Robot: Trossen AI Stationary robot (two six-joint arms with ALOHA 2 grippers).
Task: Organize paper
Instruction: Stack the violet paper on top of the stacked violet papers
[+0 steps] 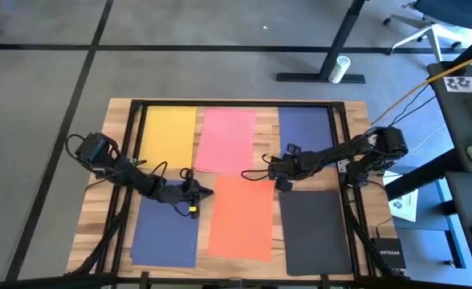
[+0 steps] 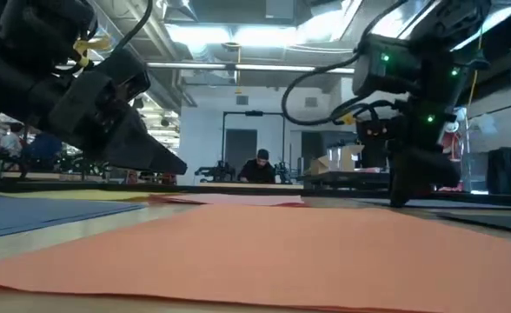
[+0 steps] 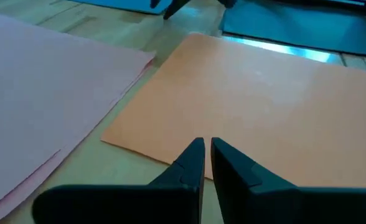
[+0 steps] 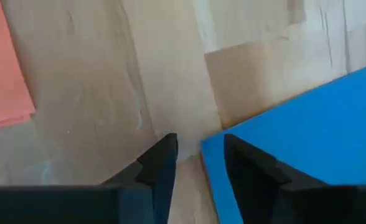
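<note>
Six sheets of paper lie flat on the wooden table [image 1: 115, 160]. Yellow [image 1: 168, 135], pink [image 1: 226, 140] and navy blue [image 1: 304, 127] lie along the far side. Navy blue [image 1: 165, 233], orange [image 1: 242, 215] and black [image 1: 316, 231] lie along the near side. My left gripper [image 1: 209, 193] is shut, level, just off the orange sheet's far left corner [image 3: 170, 134]; in the low view its tip [image 2: 179, 167] stands above the sheets. My right gripper [image 1: 270, 167] is open and points down. The far blue sheet's corner [image 4: 211, 146] lies between its fingers [image 4: 198, 155]. My right gripper comes from above, pointing down, with its fingertips low at the table top [image 2: 401, 198]. One finger [image 4: 245, 162] stands over the far blue sheet's corner, the other [image 4: 161, 162] over bare wood. I cannot tell whether either touches the sheet.
A dark frame [image 1: 236, 103] runs round the table's far and side edges. Cables trail from both arms. A white printed sheet [image 1: 404, 205] and a small box [image 1: 384, 253] lie off the table's right side. A person [image 2: 260, 165] sits far behind in the room.
</note>
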